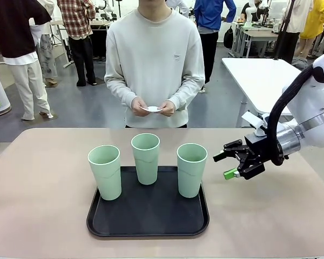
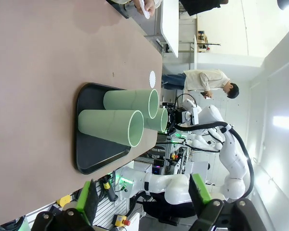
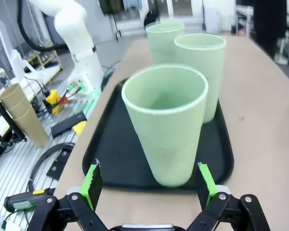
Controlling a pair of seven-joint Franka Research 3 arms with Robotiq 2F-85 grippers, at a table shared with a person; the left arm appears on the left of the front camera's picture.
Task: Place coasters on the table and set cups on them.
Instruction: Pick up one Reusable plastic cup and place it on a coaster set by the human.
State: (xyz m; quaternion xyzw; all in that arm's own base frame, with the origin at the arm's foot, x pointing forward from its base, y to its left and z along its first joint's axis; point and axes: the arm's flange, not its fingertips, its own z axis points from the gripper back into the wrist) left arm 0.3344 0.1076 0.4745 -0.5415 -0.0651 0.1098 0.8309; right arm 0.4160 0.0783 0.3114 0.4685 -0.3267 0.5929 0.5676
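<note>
Big beige-pink surface (image 1: pixel 38 216) takes up most of the scene. A black tray (image 1: pixel 146 222) lies flat on it, off to the side that the right hand (image 1: pixel 225 165) points toward. Three tall mint-green cups (image 1: pixel 146 158) stand upright on the tray, none of them touching each other. The nearest cup is just ahead of the right hand's fingertips, lined up with the gap between them but not touched. That hand is spread wide, holding nothing, and hovers above the surface. The left hand (image 2: pixel 145 197) is spread wide and empty too, well back from the tray with the cups far out in front of it. Across the surface, well beyond the right hand, a person (image 1: pixel 154 59) has the white coasters (image 1: pixel 153 109) pinched between the person's hands (image 1: pixel 139 106). Can't tell how many.
</note>
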